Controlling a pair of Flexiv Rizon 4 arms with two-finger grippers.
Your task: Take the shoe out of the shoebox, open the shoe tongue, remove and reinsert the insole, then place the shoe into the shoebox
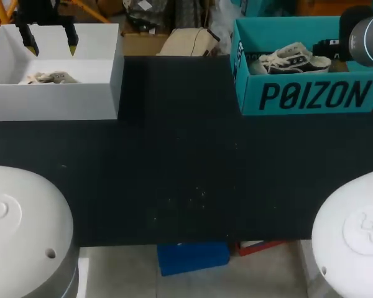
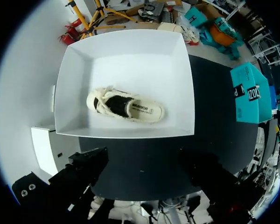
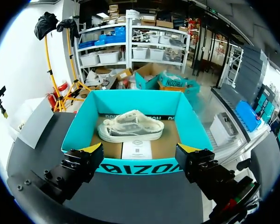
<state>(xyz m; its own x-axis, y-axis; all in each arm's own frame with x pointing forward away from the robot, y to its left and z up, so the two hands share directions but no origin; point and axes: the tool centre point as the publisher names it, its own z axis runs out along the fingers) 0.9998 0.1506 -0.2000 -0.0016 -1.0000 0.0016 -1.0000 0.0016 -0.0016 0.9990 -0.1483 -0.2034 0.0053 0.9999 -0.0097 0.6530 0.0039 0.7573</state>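
Head view places the white shoebox [image 1: 56,99] at ten o'clock on the black table [image 1: 186,174] and the teal shoebox [image 1: 311,96] at two o'clock, well apart. The left gripper [image 1: 50,42] hangs above the white shoebox, fingers pointing down and spread, nothing between them. The left wrist view looks straight down on the cream shoe [image 2: 126,106], which sits upright on the box floor. The right arm [image 1: 367,37] comes in at two o'clock. Its right gripper [image 3: 140,156] hovers at the teal shoebox's near wall, jaws released wide, with the pale laced sneaker [image 3: 130,126] ahead inside the box beside a white card [image 3: 136,150].
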